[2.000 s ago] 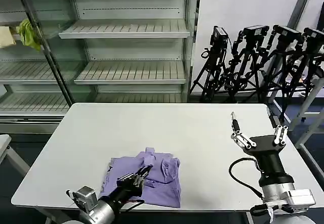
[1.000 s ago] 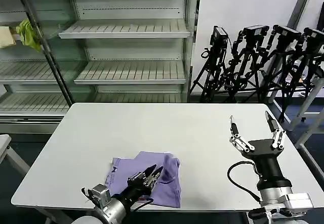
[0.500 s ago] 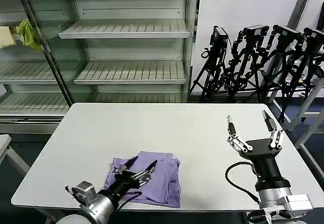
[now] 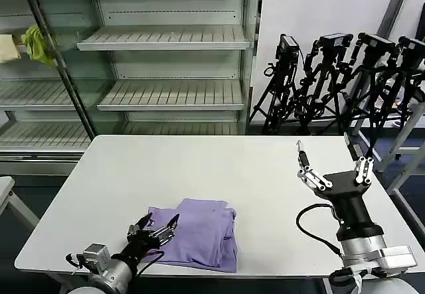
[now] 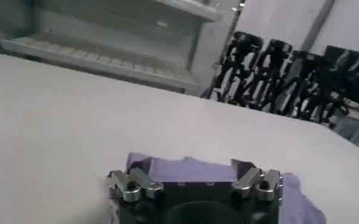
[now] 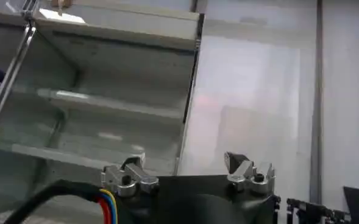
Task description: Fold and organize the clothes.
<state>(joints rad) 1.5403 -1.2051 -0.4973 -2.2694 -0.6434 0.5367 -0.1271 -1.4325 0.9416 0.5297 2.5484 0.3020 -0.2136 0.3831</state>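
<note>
Lavender T-shirt (image 4: 202,233) lay folded into a compact bundle on the white table (image 4: 219,168), toward 6 o'clock of the tabletop, near the front edge. Left gripper (image 4: 159,225) sat low at the shirt's 9 o'clock edge, fingers spread, gripping nothing, tips over the fabric's border. Right gripper (image 4: 332,164) stood raised at about 3 o'clock of the table, well apart from the shirt, fingers splayed wide and empty.

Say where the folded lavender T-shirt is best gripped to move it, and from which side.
Probably the near left edge of the T-shirt, coming in low from the robot's side: the open left gripper is already there, and the layers sit flat on the table.
</note>
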